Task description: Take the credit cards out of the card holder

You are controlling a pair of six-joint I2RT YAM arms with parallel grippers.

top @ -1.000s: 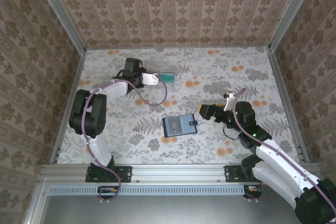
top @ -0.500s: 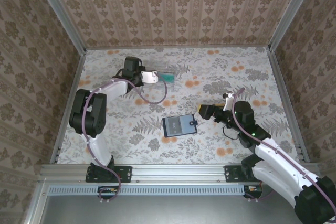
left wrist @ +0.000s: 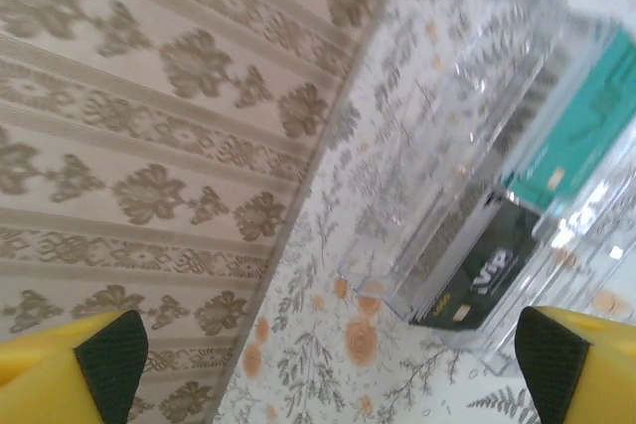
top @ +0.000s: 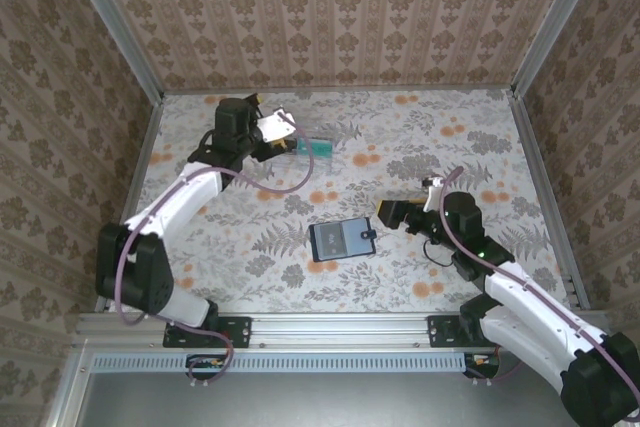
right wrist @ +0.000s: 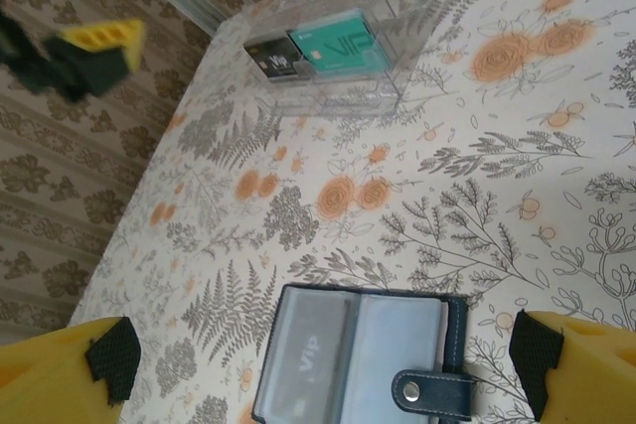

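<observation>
Your left end effector [top: 277, 133] is drawing back from the clear box [top: 316, 147], its jaws now spreading wide and holding nothing.

You are hovering the right end effector [right wrist: 323, 359], jaws apart and empty, near the tab [right wrist: 422, 391] of the card holder [right wrist: 358, 350], which is lying open mid-tabletop [top: 250, 247] with a grey card [right wrist: 306, 343] seemingly sitting in its left pocket. A teal card [right wrist: 343, 44] and a black card [right wrist: 270, 62] are resting in the box. You are risking dragging the loose holder, or flipping it shut, because nothing is pinning it.
</observation>
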